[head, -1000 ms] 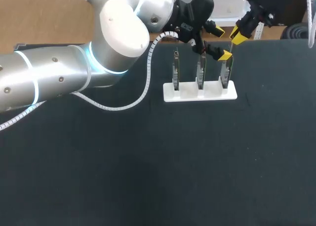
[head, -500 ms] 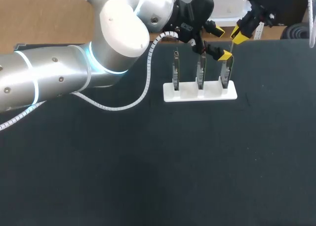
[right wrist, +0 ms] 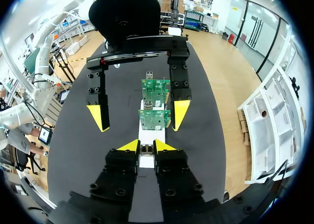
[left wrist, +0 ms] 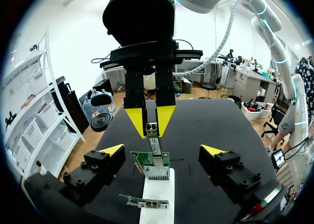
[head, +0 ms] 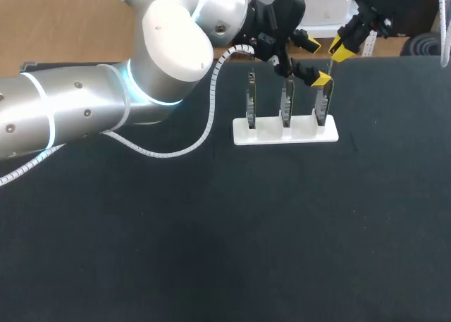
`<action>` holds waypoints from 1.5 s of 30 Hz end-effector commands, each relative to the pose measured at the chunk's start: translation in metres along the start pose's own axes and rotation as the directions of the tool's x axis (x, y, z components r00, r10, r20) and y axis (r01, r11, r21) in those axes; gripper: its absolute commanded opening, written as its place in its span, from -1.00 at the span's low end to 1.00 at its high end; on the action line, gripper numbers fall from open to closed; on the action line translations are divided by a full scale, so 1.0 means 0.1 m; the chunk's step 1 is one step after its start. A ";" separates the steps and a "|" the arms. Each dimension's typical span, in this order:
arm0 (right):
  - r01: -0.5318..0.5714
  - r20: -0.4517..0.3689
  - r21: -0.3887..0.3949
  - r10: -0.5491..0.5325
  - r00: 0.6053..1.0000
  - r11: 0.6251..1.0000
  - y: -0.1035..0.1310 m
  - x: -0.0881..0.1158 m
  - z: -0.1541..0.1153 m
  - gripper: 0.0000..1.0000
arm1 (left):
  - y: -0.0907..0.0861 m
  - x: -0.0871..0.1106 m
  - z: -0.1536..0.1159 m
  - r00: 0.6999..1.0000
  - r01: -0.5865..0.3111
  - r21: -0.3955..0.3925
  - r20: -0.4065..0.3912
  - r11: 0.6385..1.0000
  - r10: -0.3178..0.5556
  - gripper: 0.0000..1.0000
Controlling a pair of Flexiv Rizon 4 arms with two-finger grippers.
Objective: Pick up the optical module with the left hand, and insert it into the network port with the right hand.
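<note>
Robotics lab, judging by a black-covered table (head: pixel 211 251), a silver robot arm (head: pixel 84 110) and a second, dark robot arm (head: pixel 384 5) above it, and green circuit boards (right wrist: pixel 155 118) upright in a white holder (head: pixel 285 134).

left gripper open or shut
Open: the left gripper has its yellow tips wide apart, either side of the green circuit board, not touching it.

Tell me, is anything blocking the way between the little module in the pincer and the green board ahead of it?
Nothing visible does. The right pincer holds the optical module close to the end board; the left pincer's open fingers stand at either side of that board, off the line.
</note>
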State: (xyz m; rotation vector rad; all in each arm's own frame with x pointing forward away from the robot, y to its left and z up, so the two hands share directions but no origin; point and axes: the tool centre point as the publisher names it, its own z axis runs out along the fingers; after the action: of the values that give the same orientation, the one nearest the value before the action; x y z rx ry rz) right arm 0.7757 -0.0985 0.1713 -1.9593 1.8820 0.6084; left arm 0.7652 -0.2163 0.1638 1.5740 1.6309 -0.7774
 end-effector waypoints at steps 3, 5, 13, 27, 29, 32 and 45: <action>0.001 0.002 -0.007 -0.001 1.000 1.000 -0.03 0.01 0.01 -1.00 | -0.01 0.01 -0.01 1.000 -0.001 -0.002 0.000 1.000 0.001 1.00; 0.001 0.002 -0.008 -0.001 1.000 1.000 -0.03 0.01 0.01 -1.00 | -0.01 0.01 -0.01 1.000 -0.001 -0.002 0.000 1.000 0.001 1.00; 0.002 0.004 -0.002 -0.002 1.000 1.000 -0.03 0.01 0.00 -1.00 | -0.01 0.01 -0.01 1.000 -0.001 -0.002 0.000 1.000 0.001 1.00; 0.007 0.005 0.000 -0.007 1.000 1.000 -0.04 -0.03 -0.02 -1.00 | -0.01 0.01 -0.01 1.000 -0.001 -0.002 0.000 1.000 0.001 1.00; 0.006 0.005 0.001 -0.006 1.000 1.000 -0.03 -0.03 -0.02 -1.00 | -0.01 0.01 -0.01 1.000 -0.001 -0.002 0.000 1.000 0.001 1.00; 0.005 0.004 -0.001 -0.005 1.000 1.000 -0.03 -0.03 -0.01 -1.00 | -0.01 0.01 -0.01 1.000 -0.001 -0.002 0.000 1.000 0.001 1.00; -0.001 0.002 -0.002 0.001 1.000 1.000 -0.04 -0.02 0.02 -1.00 | -0.01 0.01 -0.01 1.000 -0.001 -0.002 0.000 1.000 0.001 1.00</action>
State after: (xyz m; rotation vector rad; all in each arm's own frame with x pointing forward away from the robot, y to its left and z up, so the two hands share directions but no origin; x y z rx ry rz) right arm 0.7798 -0.0956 0.1716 -1.9597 1.8825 0.6137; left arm 0.7652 -0.2163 0.1638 1.5740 1.6309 -0.7774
